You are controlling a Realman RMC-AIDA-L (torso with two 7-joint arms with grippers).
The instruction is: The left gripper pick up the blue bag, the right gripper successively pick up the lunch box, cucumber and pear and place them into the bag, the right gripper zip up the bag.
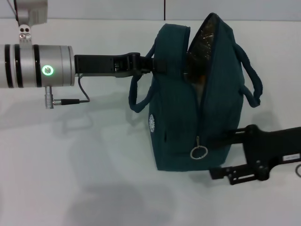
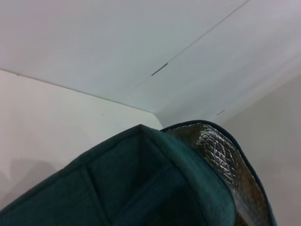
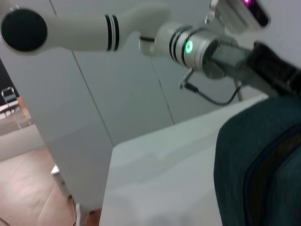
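Two grippers work the blue bag (image 1: 197, 99) standing on the white table (image 1: 70, 179): the left gripper (image 1: 157, 66) clamps its rim by the handle, while the right gripper (image 1: 225, 139) reaches in near the ring pull (image 1: 198, 151); it is open and not gripping. The zip looks part shut; if the left slips, the bag may sag and jam. Plain pale walls surround.

Silver wrist (image 1: 40, 66) with green ring light (image 1: 47, 70), black cable (image 1: 75, 100), black linkage (image 1: 263, 155).
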